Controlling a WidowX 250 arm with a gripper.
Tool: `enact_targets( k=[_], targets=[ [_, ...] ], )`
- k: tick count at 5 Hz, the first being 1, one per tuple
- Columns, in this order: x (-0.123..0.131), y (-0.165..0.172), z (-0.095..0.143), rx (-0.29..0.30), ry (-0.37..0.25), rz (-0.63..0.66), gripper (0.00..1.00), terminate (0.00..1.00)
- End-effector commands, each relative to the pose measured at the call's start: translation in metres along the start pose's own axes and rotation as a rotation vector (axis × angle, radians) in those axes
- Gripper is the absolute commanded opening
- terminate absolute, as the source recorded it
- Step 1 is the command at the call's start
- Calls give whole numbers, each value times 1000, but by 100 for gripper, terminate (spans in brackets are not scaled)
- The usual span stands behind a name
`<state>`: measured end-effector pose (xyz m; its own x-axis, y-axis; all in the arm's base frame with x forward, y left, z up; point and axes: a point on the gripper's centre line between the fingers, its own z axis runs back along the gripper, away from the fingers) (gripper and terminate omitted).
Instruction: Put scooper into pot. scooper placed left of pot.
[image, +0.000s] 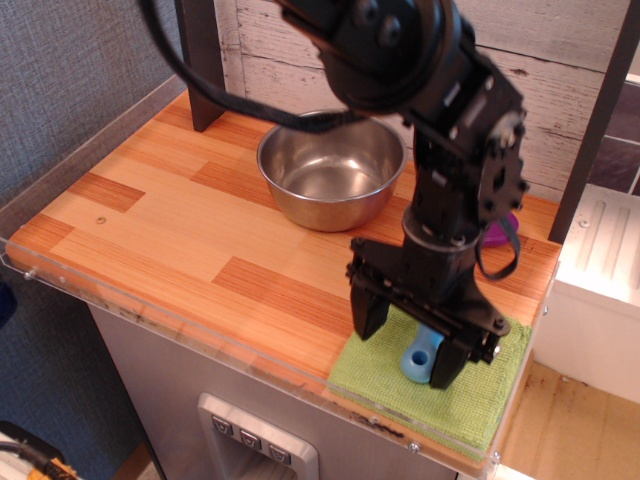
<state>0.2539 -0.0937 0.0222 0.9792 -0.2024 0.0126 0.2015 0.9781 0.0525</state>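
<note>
Green cloth (480, 390), front right corner of worktop: bears scooper (420, 357), blue handle end visible, head hidden by arm. Gripper (408, 345): jaws spread wide, straddling the handle, gripping nothing. Pot (330, 181): toward the back edge, centre, empty.

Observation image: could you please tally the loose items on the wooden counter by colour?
Silver: 1, the pot
Light blue: 1, the scooper, only its handle showing
Purple: 1, the oval tool, mostly hidden
Green: 1, the cloth
Total: 4
</note>
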Motion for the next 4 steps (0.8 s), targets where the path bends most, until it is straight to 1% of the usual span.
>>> enact_targets(
  k=[1, 2, 3, 4],
  targets=[
    [7, 2, 1, -14, -11, 7, 100, 0],
    [8, -1, 3, -9, -22, -11, 0, 0],
    [7, -5, 7, -7, -33, -28, 0, 0],
    [7, -11, 18, -10, -63, -55, 0, 0]
  ],
)
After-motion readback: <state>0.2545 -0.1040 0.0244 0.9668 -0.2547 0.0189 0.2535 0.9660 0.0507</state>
